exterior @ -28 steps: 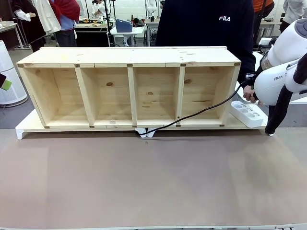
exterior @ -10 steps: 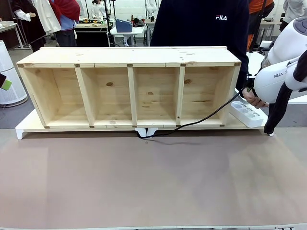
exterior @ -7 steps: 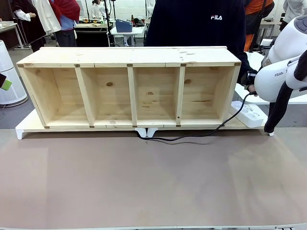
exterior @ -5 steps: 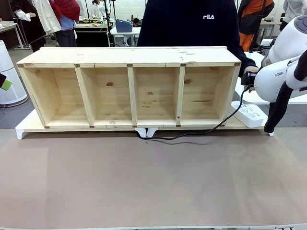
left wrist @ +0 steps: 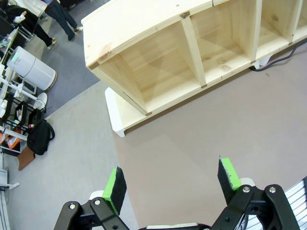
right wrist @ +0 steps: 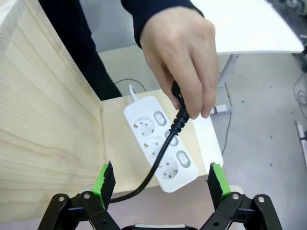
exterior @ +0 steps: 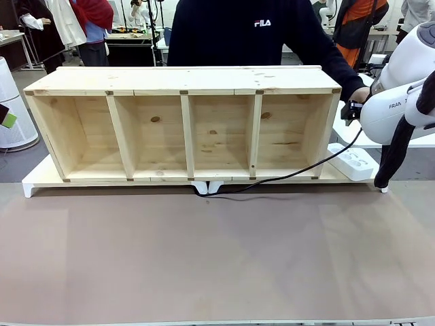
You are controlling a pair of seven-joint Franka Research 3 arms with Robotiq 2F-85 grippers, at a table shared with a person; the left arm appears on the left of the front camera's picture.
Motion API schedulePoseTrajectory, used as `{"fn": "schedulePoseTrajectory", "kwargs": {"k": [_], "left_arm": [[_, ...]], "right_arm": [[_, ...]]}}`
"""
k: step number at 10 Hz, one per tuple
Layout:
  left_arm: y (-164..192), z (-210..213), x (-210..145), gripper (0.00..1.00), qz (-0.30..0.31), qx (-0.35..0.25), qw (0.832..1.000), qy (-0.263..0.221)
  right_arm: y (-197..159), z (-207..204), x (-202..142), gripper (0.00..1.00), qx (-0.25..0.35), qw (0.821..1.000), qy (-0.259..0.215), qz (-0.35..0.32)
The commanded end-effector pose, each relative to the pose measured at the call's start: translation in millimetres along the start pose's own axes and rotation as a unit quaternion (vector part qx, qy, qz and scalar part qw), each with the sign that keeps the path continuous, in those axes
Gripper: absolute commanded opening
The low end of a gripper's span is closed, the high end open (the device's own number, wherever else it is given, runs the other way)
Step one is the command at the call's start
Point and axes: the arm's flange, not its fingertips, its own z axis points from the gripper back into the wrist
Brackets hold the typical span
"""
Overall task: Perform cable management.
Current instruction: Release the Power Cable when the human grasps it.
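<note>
We see a brown table top [exterior: 217, 258] that fills the near half of the front view, and on it, at the far side, a long wooden shelf [exterior: 183, 122] with four open compartments, which stands on a white base [exterior: 30, 183]. At the far left there is a white round appliance [exterior: 13, 109] on the grey floor, and behind the shelf the room continues with other tables and people.

In the left wrist view the left gripper [left wrist: 172, 184] hangs above the bare table top with its green pads spread wide, and nothing is between them.

The cable [exterior: 285, 176] lies on the table in front of the shelf. It starts near the white foot under the middle of the shelf, runs to the right along the lower edge, then rises to the person's hand [right wrist: 184, 62], which pinches the plug end above the white power strip [right wrist: 160, 143]. The strip lies on the base just beside the right end of the shelf.

The right gripper [right wrist: 158, 184] has its fingers wide apart, with the cable passing between them and touching neither.

Compared with half a second ago, the person has moved to the left behind the shelf, and the cable now rises a little less steeply to the hand.
</note>
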Motion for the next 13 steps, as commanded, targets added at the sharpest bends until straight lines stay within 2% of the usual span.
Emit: {"fn": "schedulePoseTrajectory", "kwargs": {"k": [1,13], "left_arm": [[0.0,0.0,0.4,1.00,0.000,0.002,1.000,0.000],[0.0,0.0,0.4,1.00,0.000,0.002,1.000,0.000]], "right_arm": [[-0.7,-0.8,-0.9,1.00,-0.002,1.000,0.005,-0.001],[-0.7,-0.8,-0.9,1.00,-0.002,1.000,0.005,-0.001]]}}
